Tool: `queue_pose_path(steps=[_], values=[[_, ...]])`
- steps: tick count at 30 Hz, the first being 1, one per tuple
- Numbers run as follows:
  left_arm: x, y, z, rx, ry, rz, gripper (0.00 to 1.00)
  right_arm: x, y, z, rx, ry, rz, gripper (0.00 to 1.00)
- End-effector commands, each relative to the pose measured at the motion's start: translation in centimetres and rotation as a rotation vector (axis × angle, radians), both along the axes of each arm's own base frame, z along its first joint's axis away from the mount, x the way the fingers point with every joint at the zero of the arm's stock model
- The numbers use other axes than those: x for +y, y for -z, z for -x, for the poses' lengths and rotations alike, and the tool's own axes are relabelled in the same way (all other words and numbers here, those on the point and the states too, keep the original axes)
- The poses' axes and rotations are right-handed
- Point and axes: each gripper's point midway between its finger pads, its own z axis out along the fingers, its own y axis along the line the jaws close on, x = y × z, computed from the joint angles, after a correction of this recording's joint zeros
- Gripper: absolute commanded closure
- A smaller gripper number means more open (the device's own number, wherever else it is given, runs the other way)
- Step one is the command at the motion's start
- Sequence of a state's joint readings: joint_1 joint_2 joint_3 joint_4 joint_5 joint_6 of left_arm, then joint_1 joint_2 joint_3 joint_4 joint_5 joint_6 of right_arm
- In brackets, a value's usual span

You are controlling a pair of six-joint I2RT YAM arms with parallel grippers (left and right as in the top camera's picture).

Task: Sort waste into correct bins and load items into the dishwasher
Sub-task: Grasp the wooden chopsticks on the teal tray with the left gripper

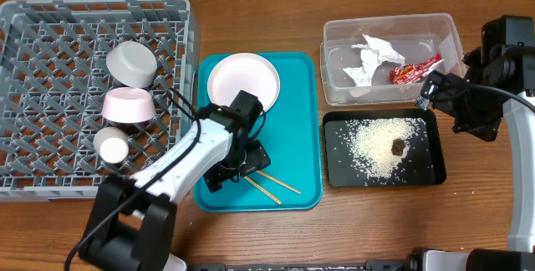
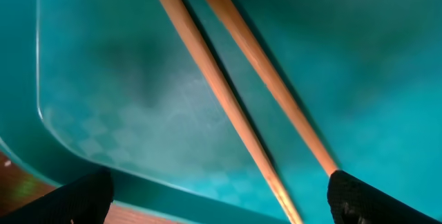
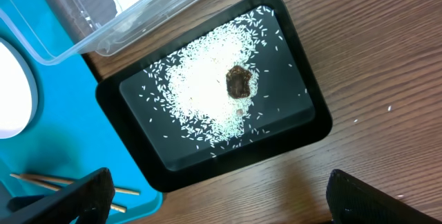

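Two wooden chopsticks (image 1: 272, 185) lie on the teal tray (image 1: 297, 137) beside the white plate (image 1: 243, 81). My left gripper (image 1: 241, 169) is open and low over the tray. In the left wrist view the chopsticks (image 2: 221, 92) run between its fingers (image 2: 221, 207). The grey rack (image 1: 50, 53) holds the grey-green bowl (image 1: 131, 62), pink bowl (image 1: 127, 106) and white cup (image 1: 110, 145). The clear tub (image 1: 389, 24) holds tissue (image 1: 372, 58) and the red wrapper (image 1: 414, 70). The black tray (image 1: 422, 162) holds rice (image 1: 376, 141) and the brown scrap (image 1: 398, 145). My right gripper (image 1: 435, 91) is open and empty.
In the right wrist view the black tray (image 3: 318, 120) with rice and scrap (image 3: 238, 82) lies ahead of the open fingers (image 3: 221, 207), which hover over bare wood. The clear tub's corner (image 3: 103, 16) and the teal tray's edge (image 3: 62, 134) are at left.
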State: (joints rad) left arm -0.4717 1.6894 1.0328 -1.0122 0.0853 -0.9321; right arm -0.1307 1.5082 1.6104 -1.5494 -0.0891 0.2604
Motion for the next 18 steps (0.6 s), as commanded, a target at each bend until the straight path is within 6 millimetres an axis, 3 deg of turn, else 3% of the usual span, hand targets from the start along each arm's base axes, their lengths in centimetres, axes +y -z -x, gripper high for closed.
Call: queue_pose_path(steps=[1, 7, 11, 16, 18], values=[[0.5, 1.6, 0.5, 0.048, 0.071, -0.04, 0.0, -0.2, -0.6, -0.1, -0.024, 0.002, 0.01, 0.0], [0.7, 3.7, -0.6, 0.046, 0.148, -0.045, 0.02, -0.2, -0.6, -0.1, -0.024, 0.002, 0.01, 0.0], [0.7, 3.9, -0.7, 0.045, 0.158, -0.043, 0.15, -0.2, -0.6, -0.1, -0.024, 0.002, 0.01, 0.0], [0.8, 3.9, -0.9, 0.034, 0.16, -0.053, 0.15, -0.2, -0.6, -0.1, -0.024, 0.002, 0.01, 0.0], [1.0, 3.9, -1.1, 0.026, 0.161, -0.062, 0.31, -0.2, -0.6, -0.1, -0.024, 0.002, 0.01, 0.0]])
